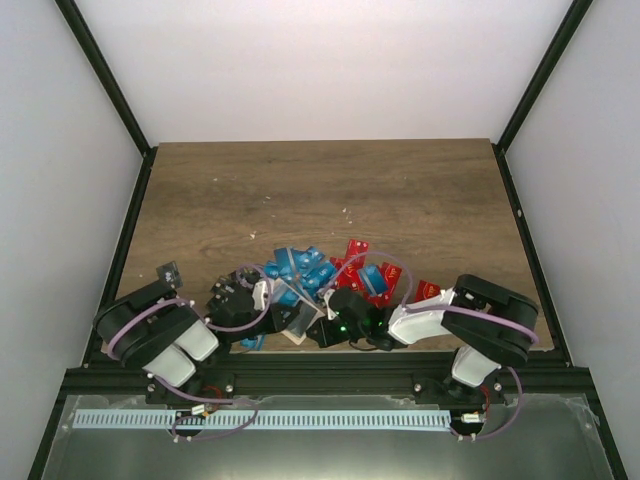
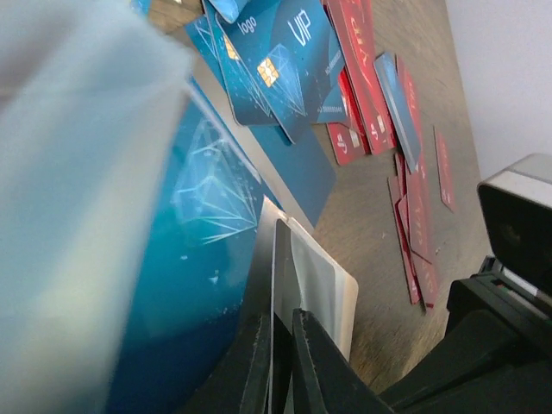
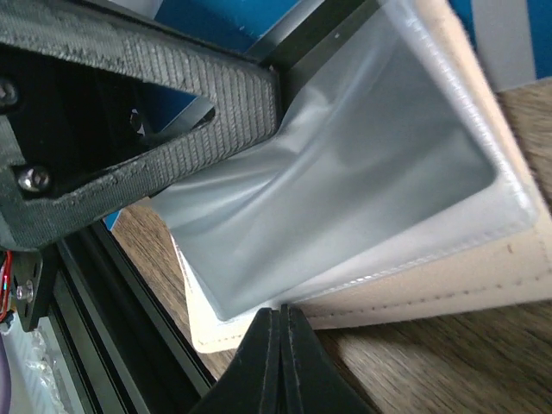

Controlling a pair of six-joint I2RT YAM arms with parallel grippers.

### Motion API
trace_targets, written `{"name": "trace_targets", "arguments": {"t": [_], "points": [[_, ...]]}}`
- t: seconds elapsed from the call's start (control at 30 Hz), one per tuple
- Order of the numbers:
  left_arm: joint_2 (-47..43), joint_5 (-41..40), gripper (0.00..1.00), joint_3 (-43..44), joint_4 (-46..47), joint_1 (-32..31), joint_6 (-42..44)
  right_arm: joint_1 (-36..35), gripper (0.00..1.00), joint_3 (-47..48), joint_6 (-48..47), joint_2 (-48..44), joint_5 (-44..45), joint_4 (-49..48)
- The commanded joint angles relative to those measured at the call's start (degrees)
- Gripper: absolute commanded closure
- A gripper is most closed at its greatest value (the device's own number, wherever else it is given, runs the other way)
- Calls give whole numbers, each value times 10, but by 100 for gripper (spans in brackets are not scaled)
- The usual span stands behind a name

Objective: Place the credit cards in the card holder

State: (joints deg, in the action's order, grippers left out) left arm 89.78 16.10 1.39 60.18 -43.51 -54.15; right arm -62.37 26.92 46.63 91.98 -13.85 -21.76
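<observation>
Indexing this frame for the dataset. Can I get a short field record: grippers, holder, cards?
left gripper: slightly open at clear pocket of card holder
right gripper: shut, at the card holder's edge
clear pocket contents: looks empty
blue cards: loose pile on table
red cards: scattered beside the blue ones
task state: no card seen in the holder yet
</observation>
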Motion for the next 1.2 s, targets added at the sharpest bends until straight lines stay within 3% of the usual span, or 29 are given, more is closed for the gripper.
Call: {"name": "trace_targets", "arguments": {"t": [0.0,0.13,0.5,0.77,0.9,1.07,1.17], "points": [[-32,7,88,-9,-109,-34,7,12,99,-38,-20,18,76,168],[-95,-31,77,11,-219,-53,27,18,99,-45,-29,-2,84,184],[-217,-48,36,53,-396,-76,37,28,99,-44,-41,-18,89,202],[-425,-125,2,130,-693,-81,58,32,99,-44,-40,-33,91,210],[-475,-203,0,157,-794,-81,73,32,99,-42,-39,-46,84,210],[-441,-259,4,162,-808,-80,70,32,98,-41,-31,-64,66,208],[-406,-307,11,170,-816,-80,70,32,91,-45,-20,-77,49,194]]}}
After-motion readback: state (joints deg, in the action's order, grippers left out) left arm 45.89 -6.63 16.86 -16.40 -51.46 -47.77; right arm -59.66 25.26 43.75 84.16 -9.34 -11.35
